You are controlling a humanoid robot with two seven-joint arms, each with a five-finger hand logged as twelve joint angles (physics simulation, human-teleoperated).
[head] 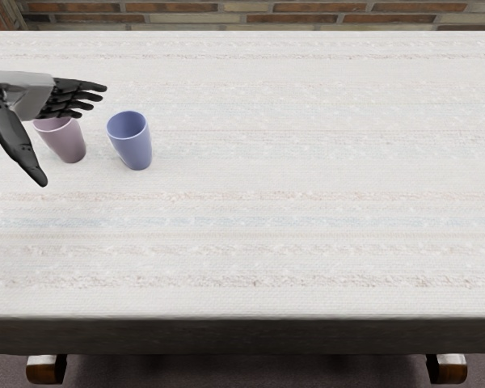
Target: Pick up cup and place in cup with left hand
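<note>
Left hand (31, 95), black-fingered with a pale grey shell, entering over the table's left edge: fingers (79, 84) extended, slightly fanned, thumb apart, nothing grasped. Likely fault: lowered or swept sideways, they could catch the rim below and tip the cup. Item, one tapered mauve cup (68, 145), smooth, faintly glossy, apparently upright near the table's far left corner, its rim partly hidden by the hand; contact cannot be told. Item, one tapered periwinkle-blue cup (132, 153), smooth, round-mouthed, upright just right of the mauve one, apart from it. Likely fault: the narrow gap lets a wide grasp knock it; similar sizes could make a tilted cup bind at the rim. Table (291, 178): straight-edged, woven off-white top, nubbly pink and blue-grey stripes running left to right, dark front edge.
</note>
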